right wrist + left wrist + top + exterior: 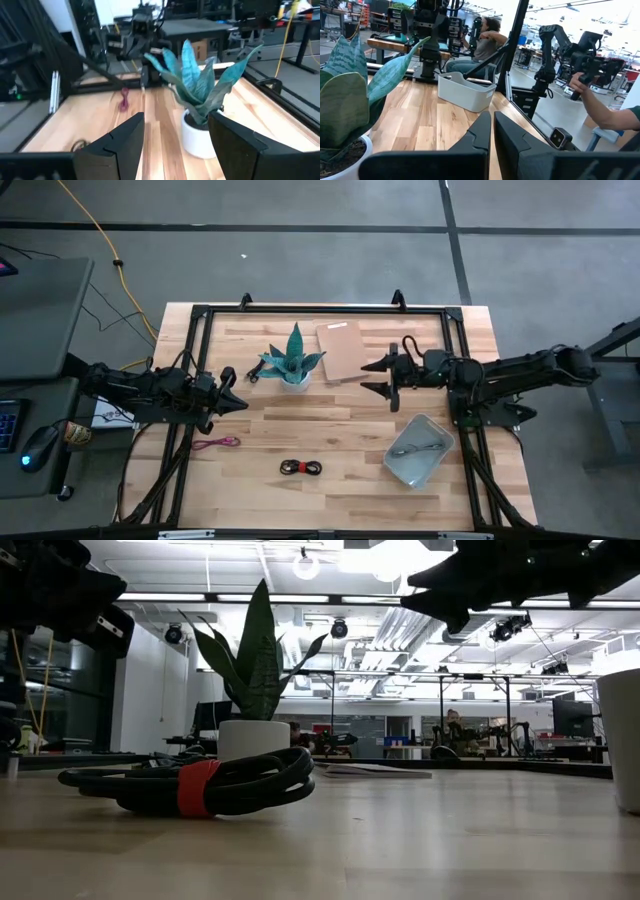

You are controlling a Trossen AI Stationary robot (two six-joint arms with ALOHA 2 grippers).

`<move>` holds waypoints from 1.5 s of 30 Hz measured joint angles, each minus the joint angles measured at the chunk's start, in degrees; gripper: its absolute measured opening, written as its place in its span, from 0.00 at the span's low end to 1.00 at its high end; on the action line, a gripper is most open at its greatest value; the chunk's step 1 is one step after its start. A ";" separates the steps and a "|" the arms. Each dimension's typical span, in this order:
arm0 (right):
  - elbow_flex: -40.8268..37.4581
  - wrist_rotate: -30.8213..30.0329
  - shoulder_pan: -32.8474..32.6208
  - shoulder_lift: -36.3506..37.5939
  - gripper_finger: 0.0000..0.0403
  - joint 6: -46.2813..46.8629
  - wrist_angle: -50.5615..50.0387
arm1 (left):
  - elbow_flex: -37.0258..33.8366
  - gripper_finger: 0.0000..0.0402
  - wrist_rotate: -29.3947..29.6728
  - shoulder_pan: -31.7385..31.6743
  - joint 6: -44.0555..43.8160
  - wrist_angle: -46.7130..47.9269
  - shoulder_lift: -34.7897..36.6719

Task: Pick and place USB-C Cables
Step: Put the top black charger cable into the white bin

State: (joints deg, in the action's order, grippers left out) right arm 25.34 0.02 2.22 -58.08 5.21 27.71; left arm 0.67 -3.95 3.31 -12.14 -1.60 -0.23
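Note:
The pink-magenta cable [217, 443] lies flat on the table near my left arm and also shows in the right wrist view [123, 100]. At the near middle, the red-and-black cable [301, 468] [200, 785] rests on the wood. A silver-grey cable [415, 448] lies inside the grey tray [441, 442]. A small black cable lies just left of the potted plant. My left gripper [243, 390] [492, 125] hovers shut, left of the potted plant [293, 362]. On the plant's right, my right gripper [368, 377] [175, 130] hovers open, facing the plant [200, 95].
A brown board [340, 350] lies flat behind the plant. The tray [462, 90] sits at the near right. A black frame [320, 308] runs around the table's edge. People and other robot rigs show beyond the table; a hand [580, 82] holds a device there.

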 joint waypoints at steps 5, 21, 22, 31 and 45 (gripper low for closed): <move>0.00 0.07 -0.02 0.00 0.52 4.09 0.41 | 0.00 0.01 6.45 0.00 3.16 -1.89 0.02; 0.00 0.09 0.00 0.00 0.52 4.85 -0.53 | 0.00 0.01 10.65 0.00 0.31 -7.75 0.00; 0.00 0.10 0.00 0.00 0.52 4.83 -0.53 | 0.00 0.01 10.65 0.00 0.31 -7.88 0.00; 0.00 -1.77 0.00 -0.02 0.52 3.32 -0.48 | 1.56 0.04 20.26 -0.04 0.34 -16.82 -0.82; 0.00 -3.47 0.00 -0.02 0.52 3.65 -0.50 | 21.35 0.51 37.76 -5.07 -9.83 12.74 -33.91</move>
State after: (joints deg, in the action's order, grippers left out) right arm 25.34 -3.44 2.22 -58.11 8.86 27.21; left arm 22.01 33.81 -1.76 -21.96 11.14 -34.14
